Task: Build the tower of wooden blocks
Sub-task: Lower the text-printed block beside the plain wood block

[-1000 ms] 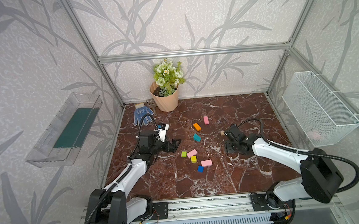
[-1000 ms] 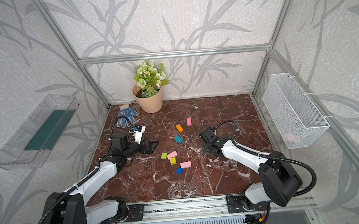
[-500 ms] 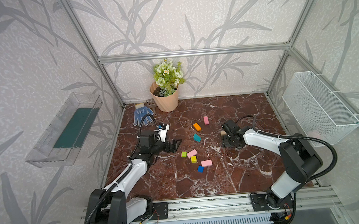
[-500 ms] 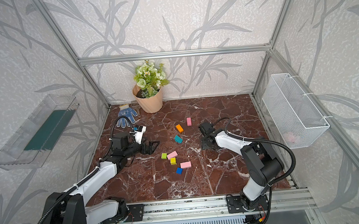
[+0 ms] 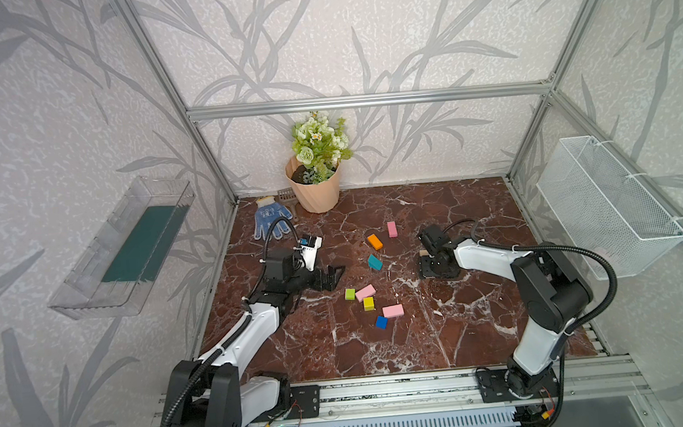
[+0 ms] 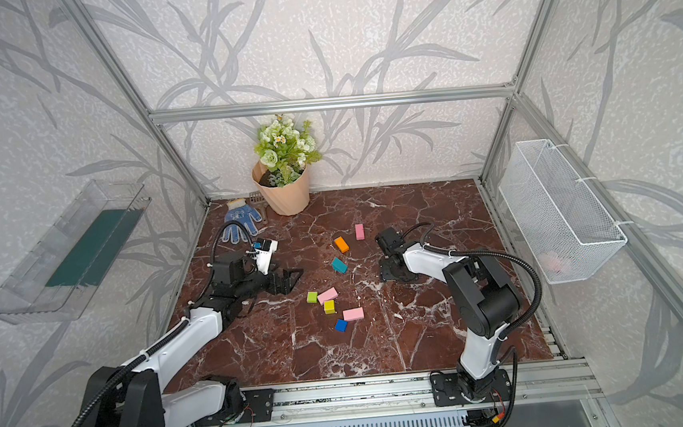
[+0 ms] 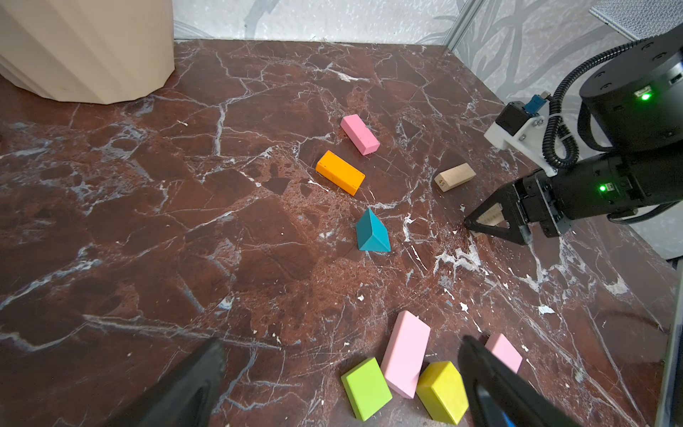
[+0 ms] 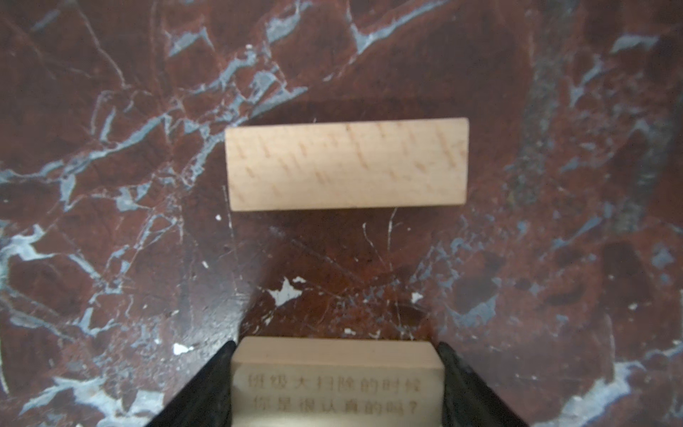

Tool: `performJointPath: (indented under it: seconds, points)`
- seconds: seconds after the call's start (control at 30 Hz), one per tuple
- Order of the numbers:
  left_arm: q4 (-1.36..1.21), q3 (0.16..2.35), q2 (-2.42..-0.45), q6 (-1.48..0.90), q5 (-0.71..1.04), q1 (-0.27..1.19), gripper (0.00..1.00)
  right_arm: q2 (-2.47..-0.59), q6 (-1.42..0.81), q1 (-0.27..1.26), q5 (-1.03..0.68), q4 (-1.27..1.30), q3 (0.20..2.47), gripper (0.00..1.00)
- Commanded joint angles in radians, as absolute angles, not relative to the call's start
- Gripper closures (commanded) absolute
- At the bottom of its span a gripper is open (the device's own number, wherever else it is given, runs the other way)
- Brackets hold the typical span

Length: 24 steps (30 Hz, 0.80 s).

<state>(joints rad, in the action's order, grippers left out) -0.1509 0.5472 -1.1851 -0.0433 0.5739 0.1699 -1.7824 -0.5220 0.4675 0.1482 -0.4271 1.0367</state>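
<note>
Marble, red-brown and white-veined, makes the counter (image 5: 465, 330). No block on it stands on another, so I judge the tower not yet begun.

Nearest me a blue cube (image 5: 381, 322) and a pink bar (image 5: 393, 311) lie just beside each other. A little farther in, a yellow cube (image 5: 368, 303), a lime cube (image 5: 350, 294) and a second pink bar (image 5: 365, 292) huddle close together. The left gripper (image 5: 333, 277) hovers well up, to the left of that cluster. Its jaws are spread wide with nothing between them, placed, I'd guess, to drop onto one of those pieces when its turn comes.

Farther on, a teal wedge (image 5: 374, 262) lies alone. Its sloped shape suits a roof, which may be why it is left for later.

About level with it on the right, the right gripper (image 8: 337, 384) is down near the counter. Its jaws are drawn partway in and clamped on a wood bar (image 8: 334, 356) with lettering on its face, gripped by its ends, it seems. A second wood bar (image 8: 347, 164) lies flat just ahead, parallel and apart. That grip leaves the long faces free, so I reckon the held bar is meant to sit alongside its twin as a base.

Beyond, an orange bar (image 5: 374, 242) and a third pink bar (image 5: 392, 229) lie near each other. At the back wall a pot (image 5: 316, 191) and a glove (image 5: 270, 220) stand clear of the work.
</note>
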Motion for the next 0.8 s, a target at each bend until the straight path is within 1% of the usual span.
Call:
performJointPath:
  seconds: [0.0, 0.77]
  points:
    - [-0.156, 0.552, -1.177, -0.012, 0.573, 0.175, 0.01, -1.806, -0.511, 0.459, 0.156, -0.436, 1.070, 0.45]
    - [-0.155, 0.554, -1.178, -0.011, 0.571, 0.177, 0.01, -1.861, -0.482, 0.437, 0.179, -0.423, 1.095, 0.45]
